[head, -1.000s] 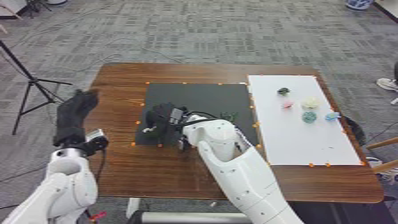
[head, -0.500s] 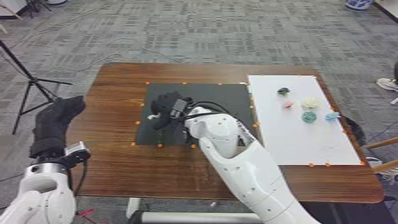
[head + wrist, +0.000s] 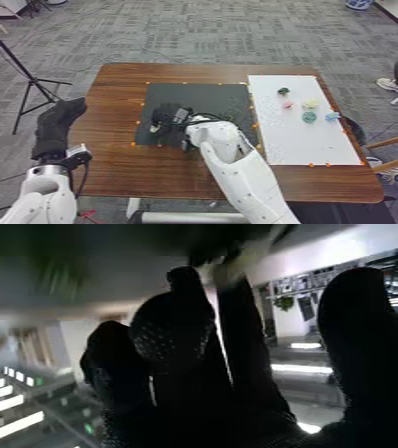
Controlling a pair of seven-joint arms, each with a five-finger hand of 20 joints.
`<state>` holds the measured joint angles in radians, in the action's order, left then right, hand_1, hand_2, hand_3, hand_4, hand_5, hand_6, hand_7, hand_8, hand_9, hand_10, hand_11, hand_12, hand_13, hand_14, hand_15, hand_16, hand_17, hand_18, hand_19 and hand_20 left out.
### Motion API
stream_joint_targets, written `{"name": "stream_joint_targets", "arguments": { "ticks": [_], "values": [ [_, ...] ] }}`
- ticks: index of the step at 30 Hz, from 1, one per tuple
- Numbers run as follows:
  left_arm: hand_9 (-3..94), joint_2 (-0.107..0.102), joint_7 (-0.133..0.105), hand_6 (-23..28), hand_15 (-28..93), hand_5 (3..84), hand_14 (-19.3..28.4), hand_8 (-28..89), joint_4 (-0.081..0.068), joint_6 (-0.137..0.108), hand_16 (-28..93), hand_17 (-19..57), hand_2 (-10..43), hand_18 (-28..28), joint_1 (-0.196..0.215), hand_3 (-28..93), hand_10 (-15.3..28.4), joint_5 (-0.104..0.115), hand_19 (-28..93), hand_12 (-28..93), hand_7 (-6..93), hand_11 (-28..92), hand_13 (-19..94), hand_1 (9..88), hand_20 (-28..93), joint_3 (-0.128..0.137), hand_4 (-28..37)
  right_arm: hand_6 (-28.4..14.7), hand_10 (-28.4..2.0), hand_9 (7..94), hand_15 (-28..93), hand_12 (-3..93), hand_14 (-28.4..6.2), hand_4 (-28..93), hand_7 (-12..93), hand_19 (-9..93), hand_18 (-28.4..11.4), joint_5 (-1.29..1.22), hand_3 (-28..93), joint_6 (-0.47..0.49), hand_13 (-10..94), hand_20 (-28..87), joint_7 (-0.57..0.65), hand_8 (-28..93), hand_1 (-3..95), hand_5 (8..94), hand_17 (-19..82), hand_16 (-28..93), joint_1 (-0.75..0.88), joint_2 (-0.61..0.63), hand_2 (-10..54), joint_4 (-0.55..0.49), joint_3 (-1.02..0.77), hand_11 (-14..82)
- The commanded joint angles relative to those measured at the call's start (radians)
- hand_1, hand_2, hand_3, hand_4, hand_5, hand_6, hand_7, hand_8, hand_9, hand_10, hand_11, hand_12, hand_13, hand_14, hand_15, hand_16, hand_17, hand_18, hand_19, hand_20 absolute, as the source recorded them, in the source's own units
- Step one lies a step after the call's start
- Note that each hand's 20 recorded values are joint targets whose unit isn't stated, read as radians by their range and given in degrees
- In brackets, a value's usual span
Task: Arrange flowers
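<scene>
My right hand is over the left part of the black mat, curled round a flower whose small white head shows beside its fingers. On the white board lie a dark green flower, a pink one, a pale yellow one, a teal one and a light blue one. My left hand is partly curled off the table's left side. The right wrist view has my right hand in front, a blurred pale green thing at its fingertips and green streaks beyond.
Small orange markers line the mat and the white board. The brown table extends around both. A black tripod stands on the floor to the left, and a chair is at the far right.
The right hand and the white flower head rose toward the mat's far side, then came back nearer. My left hand has moved left and nearer, away from the table.
</scene>
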<state>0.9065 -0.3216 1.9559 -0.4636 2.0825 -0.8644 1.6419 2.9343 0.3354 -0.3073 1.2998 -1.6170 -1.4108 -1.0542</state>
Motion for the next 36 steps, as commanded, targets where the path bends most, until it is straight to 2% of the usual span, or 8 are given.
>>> {"name": "stream_joint_targets", "arguments": {
  "ticks": [1, 9, 18, 22, 27, 32, 34, 36],
  "values": [
    [48.4, 0.009, 0.011, 1.1, 20, 51.4, 14.4, -9, 0.000, 0.000, 2, 8.6, 9.1, 11.0, -0.023, 68, 11.5, -0.007, 8, 15, 24.0, 23, 39, 19.4, 20, -0.011, -28.3, 2.1, -13.8, 59.9, 62, 14.6, -7.1, -16, 15, 93, -19.0, 0.201, 73, 0.010, 83, 58, 0.001, -11, 24.1, 61.7, 55, 34, 0.014, -0.013, -7.1, 0.012, 0.022, 8.1],
    [48.4, 0.010, 0.011, 1.1, 20, 51.3, 14.6, -9, -0.002, 0.000, 2, 8.7, 9.0, 10.9, -0.023, 68, 11.6, -0.007, 7, 16, 23.9, 23, 39, 19.6, 20, -0.014, -28.3, 2.4, -13.7, 60.2, 62, 14.8, -6.8, -16, 15, 93, -19.0, 0.101, 74, -0.036, 84, 58, 0.052, -10, 23.8, 57.6, 55, 33, -0.037, 0.013, -7.6, 0.000, 0.036, 8.3],
    [48.4, 0.008, 0.012, 0.4, 19, 51.1, 14.4, -10, -0.001, 0.006, 2, 8.7, 8.6, 10.9, -0.022, 68, 10.7, -0.010, 7, 16, 24.8, 23, 39, 19.2, 20, -0.018, -28.3, 3.3, -14.6, 60.4, 62, 15.1, -6.5, -16, 15, 93, -19.0, 0.031, 76, -0.042, 85, 58, 0.111, -10, 22.2, 53.5, 56, 33, -0.057, 0.035, -9.5, -0.027, 0.061, 8.2],
    [48.4, 0.005, 0.020, -0.2, 19, 50.9, 14.5, -10, -0.001, 0.008, 2, 8.6, 8.4, 10.9, -0.030, 69, 10.6, -0.012, 7, 16, 25.4, 23, 39, 19.4, 20, -0.023, -28.3, 4.2, -15.6, 60.5, 62, 15.0, -6.5, -16, 16, 93, -19.2, -0.013, 78, -0.038, 85, 58, 0.130, -11, 20.9, 46.4, 56, 33, -0.063, 0.053, -9.5, -0.049, 0.077, 8.1],
    [48.1, 0.004, 0.027, -0.7, 19, 50.5, 14.1, -10, -0.003, -0.004, 2, 8.6, 8.2, 10.9, -0.047, 68, 9.9, -0.016, 7, 16, 25.6, 22, 39, 19.5, 20, -0.034, -28.3, 4.1, -16.2, 61.1, 60, 14.9, -6.8, -17, 16, 93, -19.4, -0.051, 79, -0.037, 86, 58, 0.132, -12, 18.7, 38.6, 57, 33, -0.073, 0.076, -9.5, -0.076, 0.088, 8.2],
    [48.1, 0.004, 0.033, -0.7, 18, 50.4, 14.2, -10, 0.000, -0.008, 3, 8.7, 8.2, 10.9, -0.045, 68, 10.0, -0.019, 7, 16, 25.6, 22, 39, 19.5, 21, -0.034, -28.3, 3.8, -16.3, 61.3, 59, 14.9, -6.9, -17, 16, 93, -19.5, -0.152, 78, -0.036, 86, 57, 0.163, -12, 17.6, 40.8, 56, 33, -0.078, 0.136, -9.5, -0.148, 0.112, 8.3],
    [48.2, 0.005, 0.034, -0.5, 18, 50.7, 14.2, -10, 0.003, -0.013, 3, 8.7, 8.2, 10.9, -0.038, 68, 10.3, -0.018, 6, 16, 25.5, 21, 39, 19.5, 21, -0.029, -28.3, 3.4, -15.6, 62.7, 59, 15.0, -7.0, -17, 16, 93, -19.5, -0.218, 77, -0.057, 86, 57, 0.174, -12, 17.3, 47.3, 56, 33, -0.068, 0.175, -9.5, -0.190, 0.120, 8.6],
    [48.2, 0.003, 0.037, -0.2, 18, 50.7, 14.3, -10, 0.007, -0.013, 3, 8.7, 8.2, 10.9, -0.032, 68, 10.6, -0.019, 6, 16, 25.3, 21, 39, 19.5, 21, -0.023, -28.3, 2.3, -13.5, 66.3, 57, 15.1, -7.1, -16, 15, 93, -19.6, -0.295, 75, -0.084, 87, 57, 0.204, -10, 17.1, 54.9, 56, 33, -0.058, 0.219, -8.1, -0.234, 0.136, 9.3]
  ]
}}
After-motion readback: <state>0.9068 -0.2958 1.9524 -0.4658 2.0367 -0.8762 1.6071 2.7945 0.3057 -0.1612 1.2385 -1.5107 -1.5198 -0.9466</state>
